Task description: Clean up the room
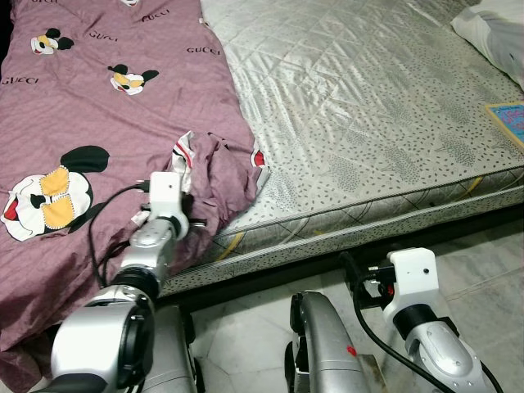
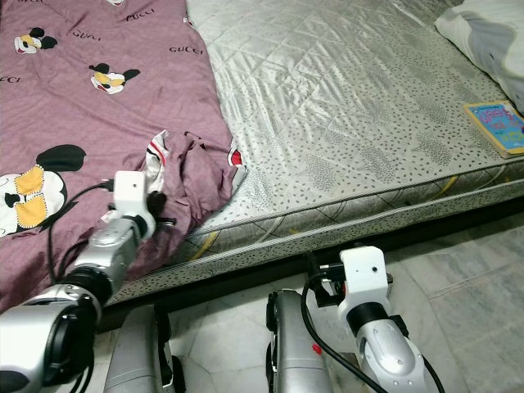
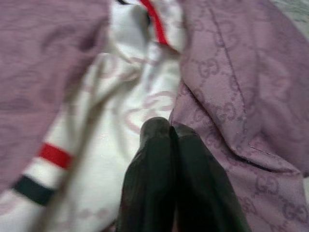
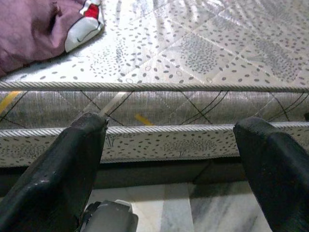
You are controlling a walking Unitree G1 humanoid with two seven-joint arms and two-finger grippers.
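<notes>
Forward, left gripper (image 3: 169,133) jaws closed on quilt (image 1: 106,115)

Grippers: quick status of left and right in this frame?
Left gripper: fingers shut, tips pressed into the folded corner of the purple blanket; a firm grasp cannot be told.
Right gripper: fingers open, holding nothing, facing the mattress edge.

Purple monogrammed blanket (image 1: 98,123) with cartoon mouse prints, spread over left side of grey quilted mattress (image 1: 368,106); near corner bunched and folded, baring white lining with red stripe.
</notes>
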